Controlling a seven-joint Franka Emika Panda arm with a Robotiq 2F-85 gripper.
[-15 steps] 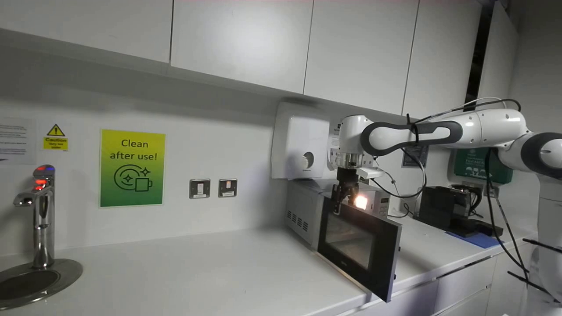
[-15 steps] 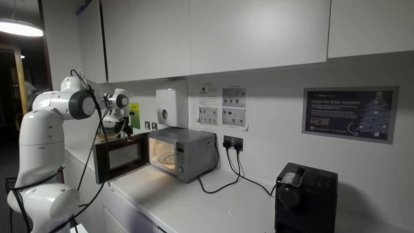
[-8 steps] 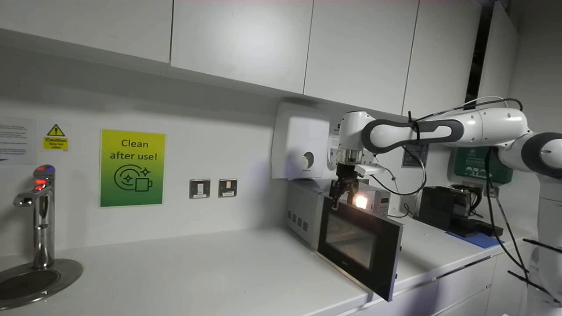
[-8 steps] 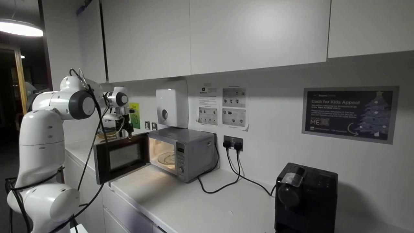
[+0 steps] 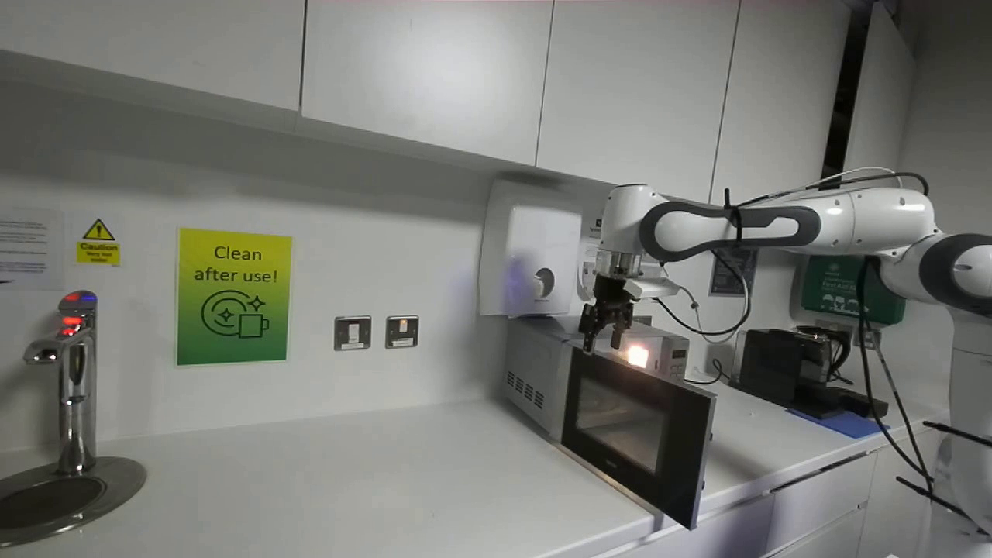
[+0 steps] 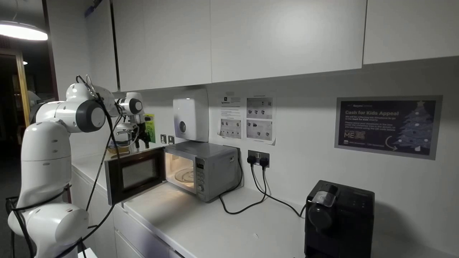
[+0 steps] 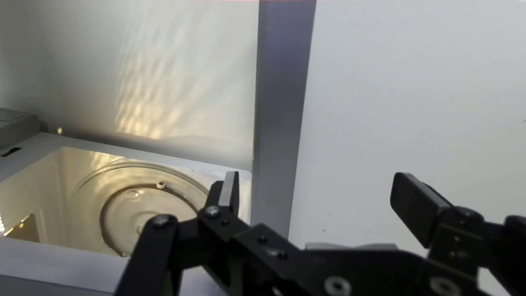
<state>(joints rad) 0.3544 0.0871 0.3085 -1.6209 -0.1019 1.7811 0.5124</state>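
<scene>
My claw (image 7: 314, 191) stands wide, its fingers (image 7: 415, 203) well apart, just by the top edge of the microwave door (image 5: 639, 438) — whether a fingertip touches it, I cannot tell. The door stands open, jutting past the front of the white counter (image 6: 218, 225), where the grey microwave (image 6: 219, 172) sits. A glass turntable (image 7: 144, 205) lies in its lit inside — a black coffee machine (image 6: 340, 222) stands farther along.
</scene>
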